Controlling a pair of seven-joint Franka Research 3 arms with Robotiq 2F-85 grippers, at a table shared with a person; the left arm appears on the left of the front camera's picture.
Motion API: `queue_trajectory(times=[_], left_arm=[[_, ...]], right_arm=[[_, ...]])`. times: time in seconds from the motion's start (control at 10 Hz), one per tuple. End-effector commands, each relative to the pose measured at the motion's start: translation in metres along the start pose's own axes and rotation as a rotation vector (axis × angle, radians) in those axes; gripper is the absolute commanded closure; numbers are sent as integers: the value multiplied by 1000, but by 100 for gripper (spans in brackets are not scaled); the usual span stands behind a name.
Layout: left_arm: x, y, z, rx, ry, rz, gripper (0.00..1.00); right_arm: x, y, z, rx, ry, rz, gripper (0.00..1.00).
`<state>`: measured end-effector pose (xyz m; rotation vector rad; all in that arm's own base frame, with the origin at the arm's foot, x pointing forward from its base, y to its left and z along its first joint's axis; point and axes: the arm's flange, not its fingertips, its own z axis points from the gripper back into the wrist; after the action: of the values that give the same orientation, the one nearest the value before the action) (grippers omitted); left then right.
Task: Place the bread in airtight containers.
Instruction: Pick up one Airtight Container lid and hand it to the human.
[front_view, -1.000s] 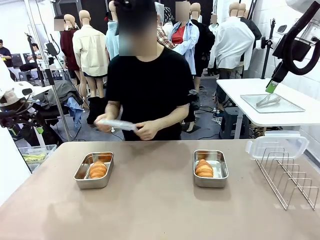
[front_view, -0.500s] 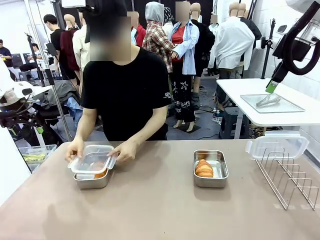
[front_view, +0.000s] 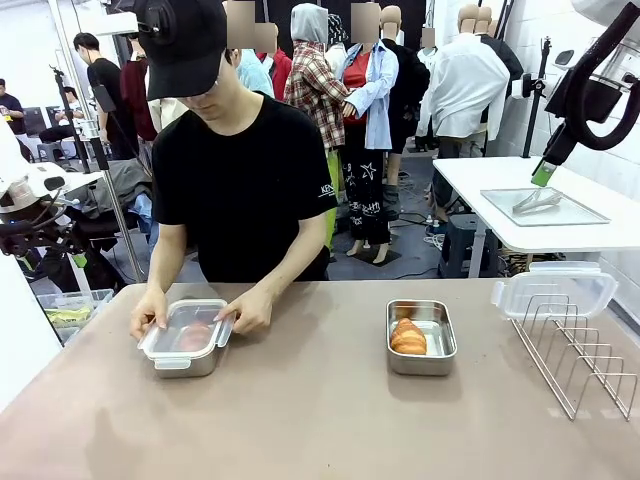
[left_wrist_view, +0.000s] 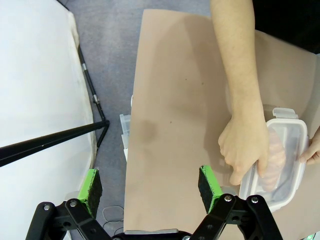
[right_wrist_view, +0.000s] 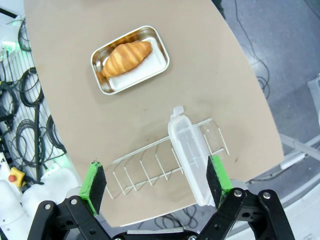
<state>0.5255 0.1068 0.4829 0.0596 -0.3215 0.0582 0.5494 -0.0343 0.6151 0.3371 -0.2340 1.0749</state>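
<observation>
Two steel containers sit on the tan table. A person's hands press a clear lid onto the left container; a roll of bread shows dimly through that lid. The right container stands uncovered with a golden bread roll inside, seen also from above as the bread in its container. My left gripper hangs open above the table's left edge, nothing between its pads. High over the rack, my right gripper is open and holds nothing.
A wire rack stands at the table's right end with a second clear lid resting in it, rack and lid directly below my right gripper. A white side table with a tray is behind.
The person brought the lid from in front of the body down onto the left container and now presses it with both hands. Neither arm has moved.
</observation>
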Motion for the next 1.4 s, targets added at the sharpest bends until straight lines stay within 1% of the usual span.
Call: queue_trajectory(times=[0.0,1.3], left_arm=[[0,0,2,19,-1,6,0],[0,0,2,19,-1,6,0]], right_arm=[[4,-2,-1,-10,-10,-11,0],[4,-2,-1,-10,-10,-11,0]])
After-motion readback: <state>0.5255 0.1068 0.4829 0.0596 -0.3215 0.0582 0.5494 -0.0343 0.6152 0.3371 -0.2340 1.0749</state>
